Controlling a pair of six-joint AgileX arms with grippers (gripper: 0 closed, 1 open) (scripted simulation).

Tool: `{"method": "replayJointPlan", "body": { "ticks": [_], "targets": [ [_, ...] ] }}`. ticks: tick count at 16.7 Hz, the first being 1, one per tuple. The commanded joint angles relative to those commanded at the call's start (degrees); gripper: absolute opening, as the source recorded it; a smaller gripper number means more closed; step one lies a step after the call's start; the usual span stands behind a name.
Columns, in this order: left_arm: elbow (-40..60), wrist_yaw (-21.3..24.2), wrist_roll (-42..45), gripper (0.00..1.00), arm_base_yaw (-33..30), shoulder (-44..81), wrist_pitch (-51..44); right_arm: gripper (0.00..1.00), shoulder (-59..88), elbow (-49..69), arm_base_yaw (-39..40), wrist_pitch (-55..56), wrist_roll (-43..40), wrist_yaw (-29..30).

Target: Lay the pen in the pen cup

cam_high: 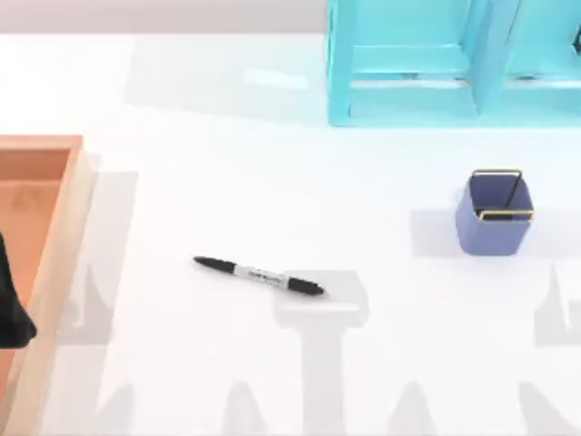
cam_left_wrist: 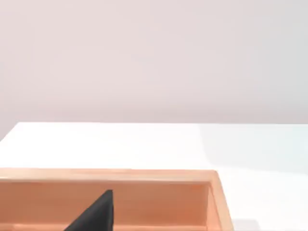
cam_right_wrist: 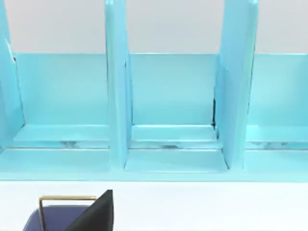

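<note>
Near the table's centre, slightly left, the pen (cam_high: 259,275) lies flat, its long axis running left-to-right with the right end tipped a little nearer you. The pen cup (cam_high: 495,215) stands upright, well apart at the right. You see the left gripper (cam_high: 13,307) over the wooden tray (cam_high: 56,227), so it appears closer to the pen; whether its fingers are apart cannot be told.

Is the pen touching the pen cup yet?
Apart. The top view shows the pen lying flat on the white table near the middle, with a wide stretch of bare tabletop between it and the pen cup at the right.
</note>
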Motion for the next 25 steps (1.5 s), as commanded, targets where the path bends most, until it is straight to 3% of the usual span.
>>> {"method": "replayJointPlan", "body": {
  "ticks": [5,10,25],
  "targets": [
    [0.0,0.0,0.0,1.0,0.0,0.0,0.0,1.0,2.92,2.79,1.13,-1.52,-0.37,0.03],
    [0.0,0.0,0.0,1.0,0.0,0.0,0.0,1.0,17.48,16.61,6.32,-9.31,-2.27,0.85],
    [0.0,0.0,0.0,1.0,0.0,0.0,0.0,1.0,97.22,89.84,35.0,-52.28,-14.73,6.87]
  ]
}}
